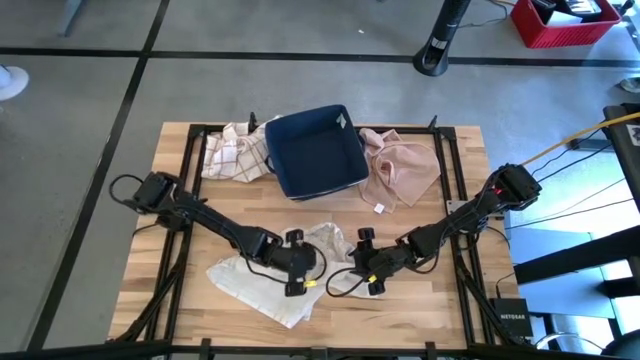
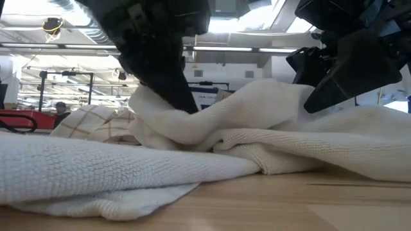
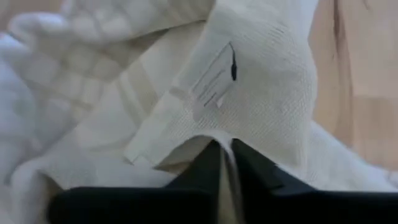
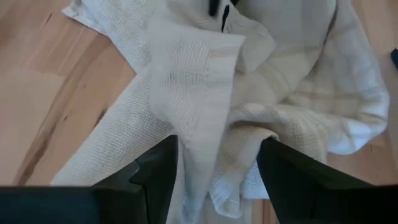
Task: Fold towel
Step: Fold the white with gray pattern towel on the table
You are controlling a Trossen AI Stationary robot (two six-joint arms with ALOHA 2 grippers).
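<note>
Soft and limp, the white towel (image 1: 265, 280) lies crumpled at the table's (image 1: 440, 310) front, left gripper (image 3: 225, 163) pinching its edge, right gripper (image 4: 217, 163) spread over a fold; corners look best for holding.

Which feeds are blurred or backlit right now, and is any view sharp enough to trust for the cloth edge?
Left wrist view: soft, the cream woven towel too close to focus. Low view: bright ceiling lights silhouette both arms. Right wrist view: sharpest, weave and folds clear beside the light wooden table. High view: evenly lit, detail small.
</note>
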